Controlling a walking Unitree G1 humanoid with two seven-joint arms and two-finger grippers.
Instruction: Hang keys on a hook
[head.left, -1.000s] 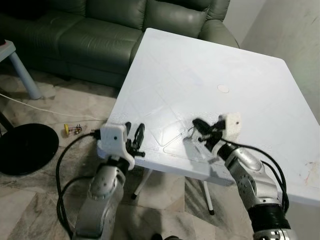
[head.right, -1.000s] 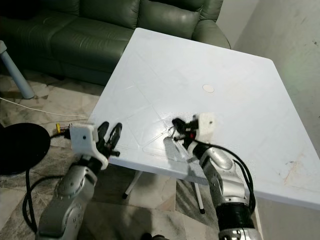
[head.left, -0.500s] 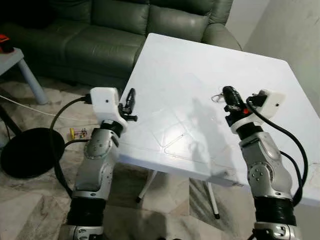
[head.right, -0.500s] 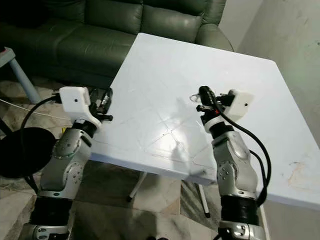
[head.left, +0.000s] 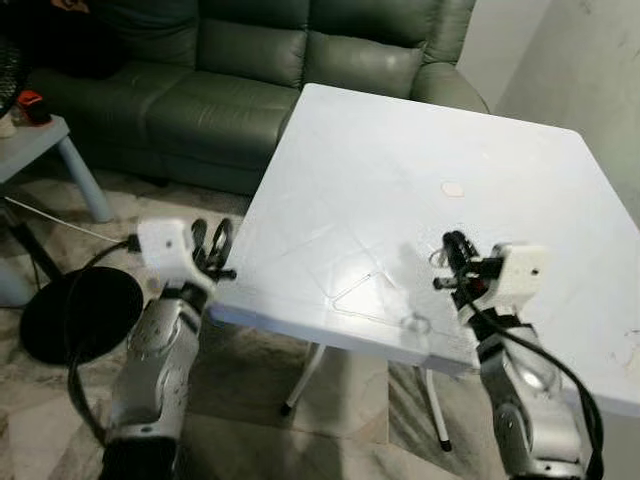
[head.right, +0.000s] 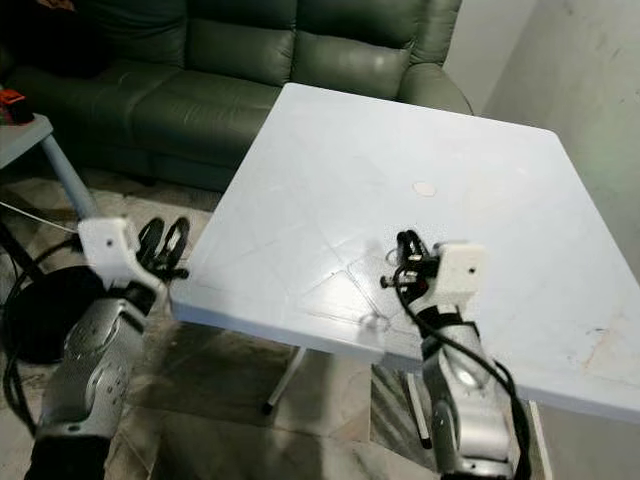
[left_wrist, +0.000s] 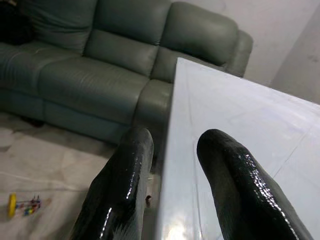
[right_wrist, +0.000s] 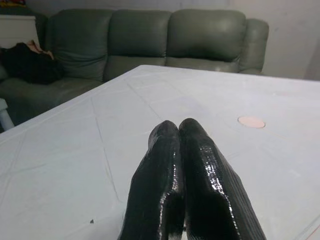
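Right gripper (head.left: 452, 262) pinched on my keys (head.left: 437, 258) above white table (head.left: 400, 180), left gripper (head.left: 212, 243) fingers apart at its edge

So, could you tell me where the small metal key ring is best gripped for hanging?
Pinch it at one edge, from the side, leaving the loop free for a hook. The right pincer seems shut on the small metal key ring that way: a wire loop juts out on the robot's left of its fingers, above the white plastic table. The left pincer idles open.
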